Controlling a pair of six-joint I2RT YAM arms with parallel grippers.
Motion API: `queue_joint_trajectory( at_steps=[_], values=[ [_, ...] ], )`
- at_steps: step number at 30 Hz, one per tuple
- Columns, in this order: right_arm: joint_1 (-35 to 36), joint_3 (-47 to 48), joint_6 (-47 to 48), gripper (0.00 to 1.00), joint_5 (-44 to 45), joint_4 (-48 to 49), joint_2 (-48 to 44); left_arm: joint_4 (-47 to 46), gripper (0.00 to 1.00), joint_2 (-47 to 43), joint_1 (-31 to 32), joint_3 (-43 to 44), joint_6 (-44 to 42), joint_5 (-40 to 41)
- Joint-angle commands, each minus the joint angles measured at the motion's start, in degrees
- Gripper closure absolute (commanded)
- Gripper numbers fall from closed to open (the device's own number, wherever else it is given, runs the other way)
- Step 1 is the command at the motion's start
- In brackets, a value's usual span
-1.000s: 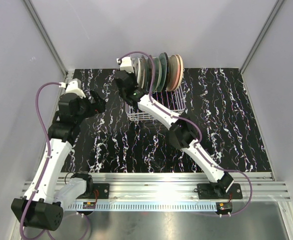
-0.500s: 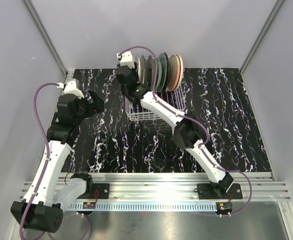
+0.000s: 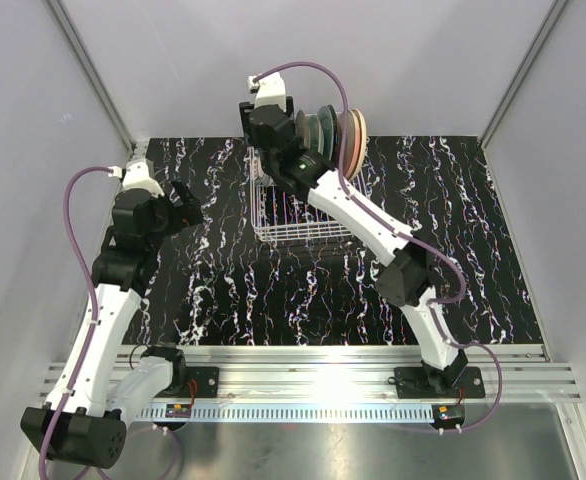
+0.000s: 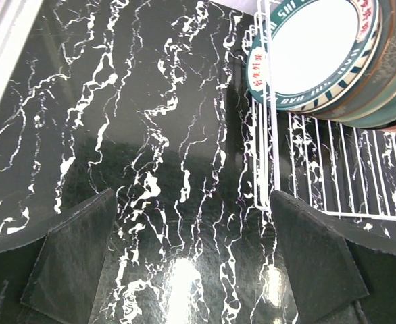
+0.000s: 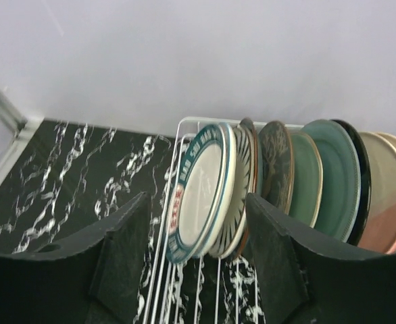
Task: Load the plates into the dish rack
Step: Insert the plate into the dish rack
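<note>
Several plates (image 3: 331, 138) stand on edge in a row in the white wire dish rack (image 3: 303, 228) at the back of the table. Frontmost in the right wrist view is a white plate with a teal lettered rim (image 5: 199, 192); behind it come dark, green (image 5: 334, 177) and peach ones. My right gripper (image 3: 281, 145) hovers over the left end of the row, open, its fingers (image 5: 127, 233) either side of the front plates with gaps. My left gripper (image 4: 192, 196) is open over bare table, left of the dish rack (image 4: 333, 169) and the teal-rimmed plate (image 4: 313, 47).
The black marbled table (image 3: 453, 220) is walled by pale panels at the back and both sides. A metal rail (image 3: 313, 360) with the arm bases runs along the near edge. Purple cables loop from both wrists.
My right gripper has opened and risen up and back above the row, leaving the front plate standing in the rack. The left arm has barely shifted.
</note>
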State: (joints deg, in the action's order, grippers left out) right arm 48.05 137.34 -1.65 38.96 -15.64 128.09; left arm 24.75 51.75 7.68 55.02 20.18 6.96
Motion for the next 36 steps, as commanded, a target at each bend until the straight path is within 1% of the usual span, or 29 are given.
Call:
queue_joint_trajectory(
  at_steps=[1,5,6,8,9,10,11,12,13,14,15,16,18,19,22,23,25,30,32,34,36],
  values=[
    [0.46,-4.95,-0.63,0.34,-5.56,-1.94,-8.71,-2.69,0.01,-0.68,0.32,0.26,-1.11,3.14],
    [-0.59,-13.04,-1.86,0.26,-7.32,-4.13,-16.37,-2.69,0.01,-0.68,0.32,-0.01,-1.29,5.16],
    [-1.03,-17.67,-3.34,0.22,-8.54,-4.22,-18.21,-2.69,0.01,-0.68,0.4,-0.18,-1.38,5.25],
    [-3.4,-23.14,-5.46,0.2,-10.04,-3.79,-24.53,-2.96,0.01,-0.59,0.32,-0.44,-1.38,5.17],
    [-4.8,-29.08,-8.78,0.17,-12.48,-3.61,-28.99,-3.04,0.01,-0.33,0.32,-0.53,-1.38,5.34],
    [-7.86,-32.28,-10.55,0.16,-14.24,-3.26,-31.56,-3.13,0.01,-0.24,0.32,-0.62,-1.55,5.34],
    [-10.06,-35.53,-12.31,0.16,-18.35,-2.39,-33.94,-3.22,0.01,-0.16,0.4,-0.53,-1.81,5.26],
    [-12.17,-42.17,-15.98,0.15,-20.83,-1.68,-38.83,-3.05,0.01,0.11,0.58,-0.36,-2.16,5.43],
    [-14.11,-45.46,-17.41,0.13,-23.12,-0.81,-41.32,-2.78,0.01,0.02,1.28,-0.27,-2.86,5.95],
    [-18.56,-48.45,-18.55,0.12,-25.05,0.6,-43.61,-2.78,0.01,-0.07,1.8,-0.27,-3.22,6.74],
    [-20.61,-53.18,-20.48,0.11,-28.81,1.22,-45.72,-2.69,0.01,-1.02,2.42,-0.18,-3.66,7.71],
    [-22.81,-54.97,-21.19,0.1,-30.51,1.49,-49.13,-3.13,0.01,-1.82,3.64,-0.62,-4.88,9.28],
    [-27.63,-58.83,-21.73,0.09,-34.98,1.4,-52.14,-5.58,0.01,-5.14,4.62,-3.15,-5.51,10.7],
    [-28.79,-59.9,-21.38,0.09,-35.7,1.14,-54.5,-6.03,0.01,-6.12,4.8,-3.78,-5.59,10.44],
    [-32.14,-65.08,-19.1,0.08,-35.1,0.43,-58.56,-5.77,0.01,-8.59,4.88,-5.54,-5.86,8.25],
    [-32.32,-68.31,-18.57,0.06,-32.13,1.48,-59.7,-5.68,0.01,-9.2,4.89,-6.5,-5.77,7.9],
    [-32.58,-71.06,-18.39,0.04,-30.27,3.33,-62.43,-5.59,0.01,-9.47,4.89,-7.38,-5.86,7.45],
    [-32.76,-75.98,-18.83,0.03,-27.45,2.81,-63.49,-4.19,0.01,-8.68,4.89,-7.39,-5.95,8.16],
    [-32.67,-76.87,-20.05,0.02,-25.79,2.28,-63.32,-4.19,0.01,-8.5,4.89,-7.04,-6.12,7.89],
    [-32.76,-77.92,-23.21,0.0,-25.51,2.8,-63.05,-4.01,0.01,-8.5,4.89,-6.6,-5.6,7.28],
    [-32.67,-79.06,-26.37,0.0,-22.89,3.16,-62.62,-4.1,0.01,-9.29,4.89,-7.21,-5.07,7.1]
  ],
)
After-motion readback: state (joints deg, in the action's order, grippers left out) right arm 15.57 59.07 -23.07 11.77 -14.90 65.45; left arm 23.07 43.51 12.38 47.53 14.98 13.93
